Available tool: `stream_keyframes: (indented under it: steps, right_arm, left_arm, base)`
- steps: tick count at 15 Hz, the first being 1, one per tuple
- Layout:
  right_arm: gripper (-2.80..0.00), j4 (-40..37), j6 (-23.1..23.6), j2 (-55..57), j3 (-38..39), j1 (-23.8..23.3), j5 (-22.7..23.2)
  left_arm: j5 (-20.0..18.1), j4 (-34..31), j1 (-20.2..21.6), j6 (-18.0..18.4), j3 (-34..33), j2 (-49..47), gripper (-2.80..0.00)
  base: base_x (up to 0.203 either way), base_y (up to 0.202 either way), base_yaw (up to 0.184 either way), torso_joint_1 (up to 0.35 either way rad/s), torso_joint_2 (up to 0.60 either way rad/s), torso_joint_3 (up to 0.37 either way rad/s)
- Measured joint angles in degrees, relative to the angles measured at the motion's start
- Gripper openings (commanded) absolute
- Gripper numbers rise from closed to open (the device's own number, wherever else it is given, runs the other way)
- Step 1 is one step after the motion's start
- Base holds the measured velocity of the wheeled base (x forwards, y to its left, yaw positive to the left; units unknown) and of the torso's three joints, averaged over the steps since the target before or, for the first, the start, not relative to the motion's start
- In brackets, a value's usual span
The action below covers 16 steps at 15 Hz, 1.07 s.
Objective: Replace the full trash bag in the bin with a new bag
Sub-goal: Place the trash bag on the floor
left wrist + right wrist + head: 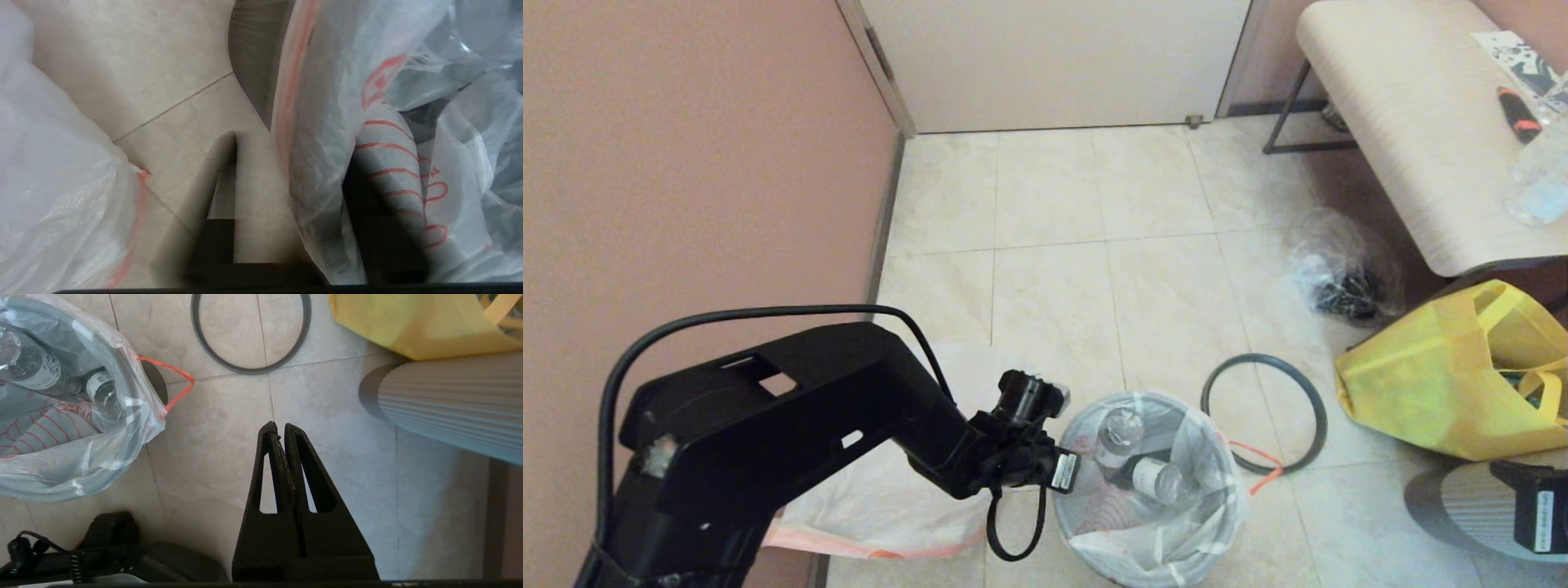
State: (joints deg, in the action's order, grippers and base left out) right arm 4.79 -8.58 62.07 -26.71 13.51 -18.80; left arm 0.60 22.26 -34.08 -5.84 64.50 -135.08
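Note:
The full trash bag (1152, 490), translucent white with red print and clear bottles inside, sits in the bin (157, 381), which is almost wholly covered by it. Its orange-red drawstring (1262, 469) hangs over the right side. My left gripper (294, 155) is at the bag's left rim and stands open. One finger (220, 183) is outside over the floor, while the other shows dark through the plastic (367, 212), so the hem lies between the jaws. The new bag (882, 498) lies flat on the floor to the left. My right gripper (278, 426) hangs shut over bare tiles, right of the bin.
The bin's grey ring (1262, 356) lies on the floor to the right behind the bin. A yellow tote (1445, 384) and a clear bag of dark items (1343, 278) sit further right, by a bench (1413, 122). A pink wall (686, 163) closes the left side.

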Motion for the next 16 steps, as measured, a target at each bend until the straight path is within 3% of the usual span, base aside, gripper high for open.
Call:
stream_keyframes:
  steps: [10, 11, 12, 16]
  right_arm:
    - [-2.8, 7.88, -5.94, 12.85, -0.11, 5.06, -0.02]
    - [-0.93, 10.21, -6.19, 16.04, -0.21, 5.79, -0.07]
    - [0.0, 12.49, -6.41, 19.38, -0.24, 6.59, -0.07]
    - [0.0, 24.9, -5.95, 35.86, -1.52, 8.99, -0.16]
  left_arm:
    - [0.09, 1.03, 0.74, -6.97, -0.78, 3.86, -2.8]
    - [0.22, 2.26, 0.96, -7.02, -0.85, 3.8, -2.8]
    - [0.33, 3.19, 1.16, -7.02, -0.85, 3.47, -2.8]
    - [0.37, 3.88, 2.58, -7.0, -0.62, 1.77, -2.8]
  base:
    - [0.0, 0.0, 0.0, 0.0, 0.0, 0.0]
    - [0.0, 0.0, 0.0, 0.0, 0.0, 0.0]
    - [0.0, 0.0, 0.0, 0.0, 0.0, 0.0]
    - [0.0, 0.0, 0.0, 0.0, 0.0, 0.0]
